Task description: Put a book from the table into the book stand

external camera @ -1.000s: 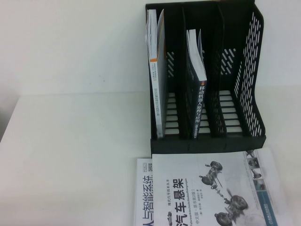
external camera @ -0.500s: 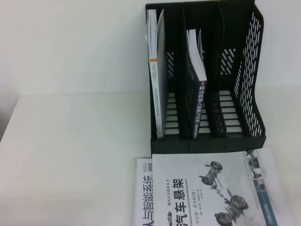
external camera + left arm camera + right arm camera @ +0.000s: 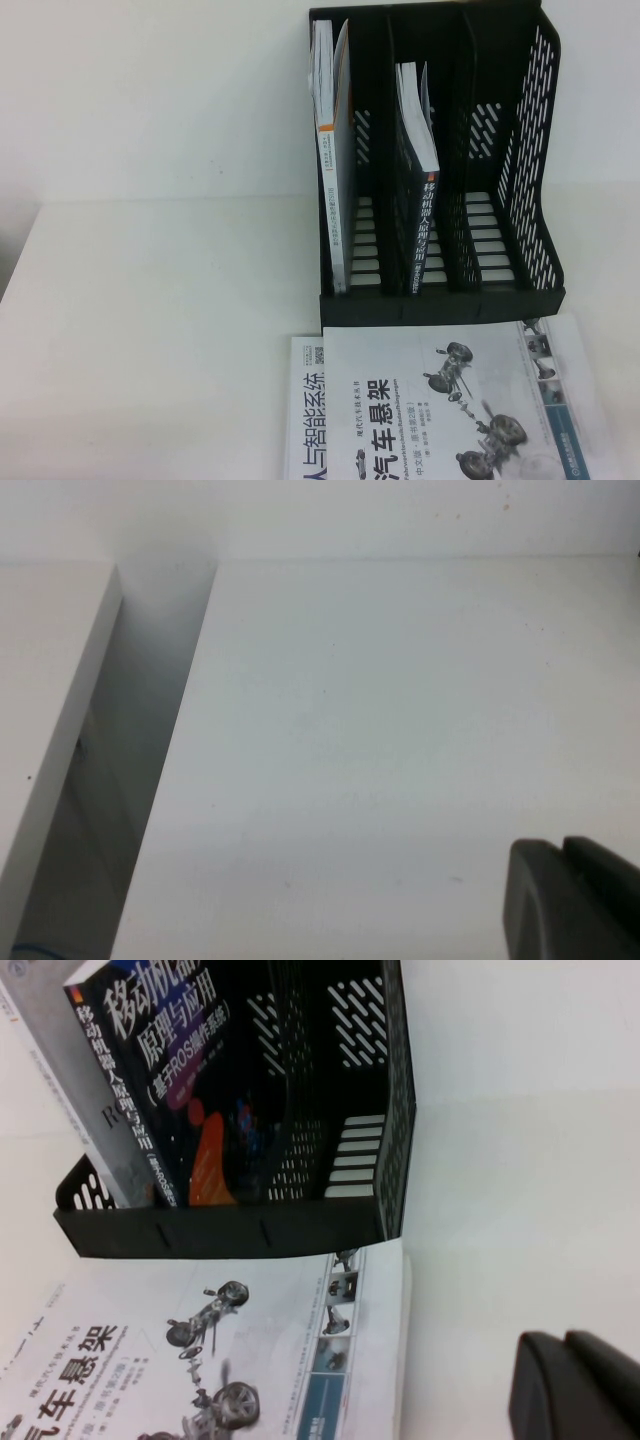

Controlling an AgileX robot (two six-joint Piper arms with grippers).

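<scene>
The book stand [image 3: 540,180] stands at the back of the table [image 3: 150,330], right of centre. The dark navy book [image 3: 428,235] is upright in its middle slot, spine toward me; the right wrist view shows its cover [image 3: 190,1090] with orange blobs inside the stand [image 3: 395,1100]. The stand's right slot holds nothing. Neither arm shows in the high view. My left gripper [image 3: 562,852] is shut and empty over bare white tabletop [image 3: 400,730]. My right gripper [image 3: 565,1345] is shut and empty over the table, to the right of the stand's front.
A white book with an orange-edged spine [image 3: 330,200] fills the stand's left slot. In front of the stand a white book with car-suspension drawings [image 3: 440,410] lies flat on another white book [image 3: 305,400]. The left wrist view shows a table edge and gap [image 3: 150,730].
</scene>
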